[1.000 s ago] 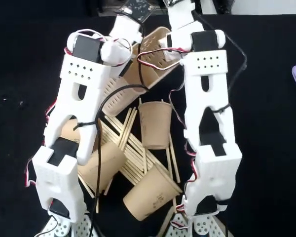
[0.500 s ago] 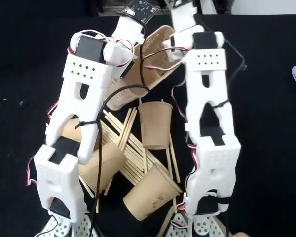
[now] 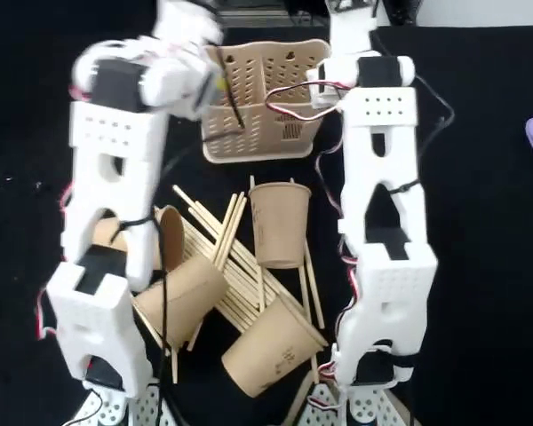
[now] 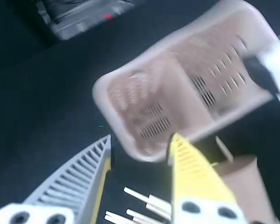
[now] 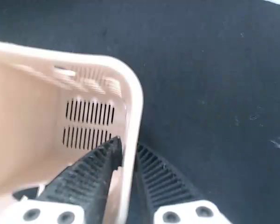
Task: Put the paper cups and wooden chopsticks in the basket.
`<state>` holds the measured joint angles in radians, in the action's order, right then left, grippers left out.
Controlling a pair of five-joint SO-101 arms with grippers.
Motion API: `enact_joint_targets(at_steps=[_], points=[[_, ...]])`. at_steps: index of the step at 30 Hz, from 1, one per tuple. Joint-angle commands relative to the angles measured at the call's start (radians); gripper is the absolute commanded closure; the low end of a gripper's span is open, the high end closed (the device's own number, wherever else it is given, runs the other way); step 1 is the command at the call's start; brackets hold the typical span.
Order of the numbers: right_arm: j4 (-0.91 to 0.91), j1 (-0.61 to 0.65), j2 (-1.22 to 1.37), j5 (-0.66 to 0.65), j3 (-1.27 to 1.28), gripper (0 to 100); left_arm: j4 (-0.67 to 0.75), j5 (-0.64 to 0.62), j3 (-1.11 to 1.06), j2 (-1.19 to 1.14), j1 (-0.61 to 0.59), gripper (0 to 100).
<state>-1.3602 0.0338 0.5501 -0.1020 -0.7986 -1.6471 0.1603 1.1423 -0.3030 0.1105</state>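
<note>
Right gripper (image 5: 128, 148) clamps the wall of the beige perforated plastic basket (image 5: 130, 102), one finger inside, one outside. Left gripper (image 4: 140, 140) hangs half open and empty, just short of the basket. The basket floor is only slightly hidden behind the right fingers.

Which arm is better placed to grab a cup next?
Left. The left gripper is open and empty, close to a cup and chopsticks. The right gripper is clamped on the basket wall, likely steadying it, so it is not free.
</note>
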Motion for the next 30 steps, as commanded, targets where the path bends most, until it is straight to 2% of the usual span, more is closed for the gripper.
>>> enact_joint_targets(at_steps=[1,10,15,20,22,26,30], points=[[0.005,-0.017,-0.021,0.029,-0.033,98.8,-0.123,-0.032,0.153,0.012,-0.028,77],[-0.02,0.009,-0.019,0.029,-0.03,98.8,-0.071,-0.044,-0.025,-0.018,-0.056,77],[-0.063,0.041,-0.021,0.029,-0.031,98.8,0.02,-0.143,-0.044,-0.077,-0.064,77],[-0.109,0.06,-0.021,0.029,-0.031,98.8,0.021,-0.146,-0.035,-0.144,-0.064,78],[-0.127,0.06,-0.024,0.029,-0.031,98.8,0.018,-0.144,-0.044,-0.167,-0.088,82],[-0.163,0.06,-0.058,0.029,-0.025,98.8,0.018,-0.138,-0.038,-0.212,-0.143,97],[-0.196,0.092,-0.102,0.029,-0.03,98.8,-0.006,-0.103,-0.035,-0.235,-0.17,97]])
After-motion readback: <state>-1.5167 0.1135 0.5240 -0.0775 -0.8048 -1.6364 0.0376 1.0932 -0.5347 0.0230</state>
